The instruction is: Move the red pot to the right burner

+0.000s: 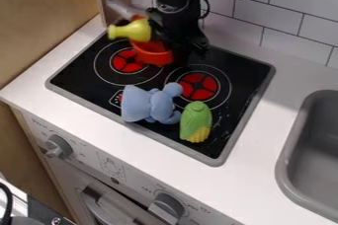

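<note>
My black gripper [180, 36] hangs over the back of the black stove, right against the right side of the red pot [153, 55]. The pot looks tilted, at the upper right of the left burner [129, 61], and its grey handle points to the back left. A yellow rounded object [134, 30] overlaps the pot's rim; I cannot tell whether it lies inside. Whether the pot touches the stove is unclear. To the front right is the right burner [198, 86], red at its centre, with nothing on that centre.
A blue plush toy [150, 104] lies at the stove's front, just left of the right burner's centre. Beside it is a green and yellow corn toy [196, 122]. A tiled wall [290, 14] stands behind, a wooden panel [49, 17] at left, and a grey sink [290, 157] at right.
</note>
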Robot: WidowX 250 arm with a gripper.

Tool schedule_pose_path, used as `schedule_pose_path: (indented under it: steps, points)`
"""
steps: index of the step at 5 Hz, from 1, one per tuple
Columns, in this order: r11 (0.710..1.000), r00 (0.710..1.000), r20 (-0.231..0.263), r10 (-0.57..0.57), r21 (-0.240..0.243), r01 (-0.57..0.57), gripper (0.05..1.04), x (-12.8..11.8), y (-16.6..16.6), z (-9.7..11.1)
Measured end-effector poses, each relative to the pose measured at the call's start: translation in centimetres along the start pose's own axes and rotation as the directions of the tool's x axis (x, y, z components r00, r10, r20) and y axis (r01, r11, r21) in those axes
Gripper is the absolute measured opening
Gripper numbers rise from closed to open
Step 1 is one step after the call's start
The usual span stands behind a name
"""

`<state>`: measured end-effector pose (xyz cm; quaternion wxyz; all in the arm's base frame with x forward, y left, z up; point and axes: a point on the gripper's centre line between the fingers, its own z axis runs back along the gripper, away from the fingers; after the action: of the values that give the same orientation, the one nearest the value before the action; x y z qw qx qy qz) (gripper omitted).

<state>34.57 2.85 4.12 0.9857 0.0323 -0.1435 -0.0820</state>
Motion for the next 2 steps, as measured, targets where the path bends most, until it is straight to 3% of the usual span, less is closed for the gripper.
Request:
schedule_pose_path:
  steps: [2]
  points:
    - [1.0, 0.997, -0.08, -0.008, 0.011, 0.009, 0.057, -1.2, -1.7, 1.8]
